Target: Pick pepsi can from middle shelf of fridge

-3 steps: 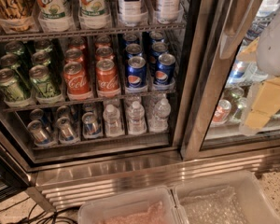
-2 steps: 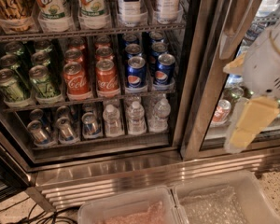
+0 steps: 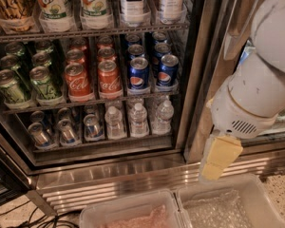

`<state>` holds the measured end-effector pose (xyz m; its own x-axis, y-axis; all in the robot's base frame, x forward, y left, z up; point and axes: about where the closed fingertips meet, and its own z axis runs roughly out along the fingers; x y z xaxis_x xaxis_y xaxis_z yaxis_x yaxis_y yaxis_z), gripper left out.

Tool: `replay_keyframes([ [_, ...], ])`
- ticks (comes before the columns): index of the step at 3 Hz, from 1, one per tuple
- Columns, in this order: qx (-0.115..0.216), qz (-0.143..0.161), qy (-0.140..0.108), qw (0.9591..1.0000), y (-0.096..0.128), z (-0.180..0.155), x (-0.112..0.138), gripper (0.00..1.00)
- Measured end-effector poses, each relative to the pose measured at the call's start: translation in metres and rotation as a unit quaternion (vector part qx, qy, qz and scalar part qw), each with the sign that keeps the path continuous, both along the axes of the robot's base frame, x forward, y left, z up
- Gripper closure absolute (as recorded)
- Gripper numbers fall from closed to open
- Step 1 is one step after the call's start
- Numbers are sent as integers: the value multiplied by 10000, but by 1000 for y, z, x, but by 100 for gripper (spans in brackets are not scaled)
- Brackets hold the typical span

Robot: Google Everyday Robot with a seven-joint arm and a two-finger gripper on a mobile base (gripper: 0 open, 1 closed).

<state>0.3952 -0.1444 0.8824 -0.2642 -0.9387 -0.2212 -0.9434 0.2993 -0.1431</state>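
The fridge [image 3: 114, 172] stands open in front of me, with a stainless-steel frame and wire shelves. The middle shelf [image 3: 52, 104] carries rows of green cans [image 3: 43, 83], red Coca-Cola cans [image 3: 108, 79] and, at its right end, two rows of dark-blue pepsi cans [image 3: 139, 73], the right front one next to the door post [image 3: 167, 70]. My gripper [image 3: 220, 158] hangs on the white arm [image 3: 256, 94] at the right, outside the fridge, below and right of the pepsi cans and in front of the door post. It holds nothing that I can see.
Tall cans [image 3: 133, 1] fill the shelf above. Small water bottles [image 3: 137, 119] and silver cans [image 3: 66, 129] fill the shelf below. The steel door post [image 3: 213, 56] stands between the cans and my arm. Two clear plastic bins [image 3: 228, 205] sit on the floor in front.
My arm has swung in from the right edge, leftward and downward, and now covers much of the right side. The cans have not moved.
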Motion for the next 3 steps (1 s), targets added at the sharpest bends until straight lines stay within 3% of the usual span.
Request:
replay_keyframes([
  [1,0,0,0,10000,0,0,0,0],
  [2,218,-175,-123,9995,16,-15,5,0],
  [3,765,-1039,-224,9914,25,-47,22,0],
])
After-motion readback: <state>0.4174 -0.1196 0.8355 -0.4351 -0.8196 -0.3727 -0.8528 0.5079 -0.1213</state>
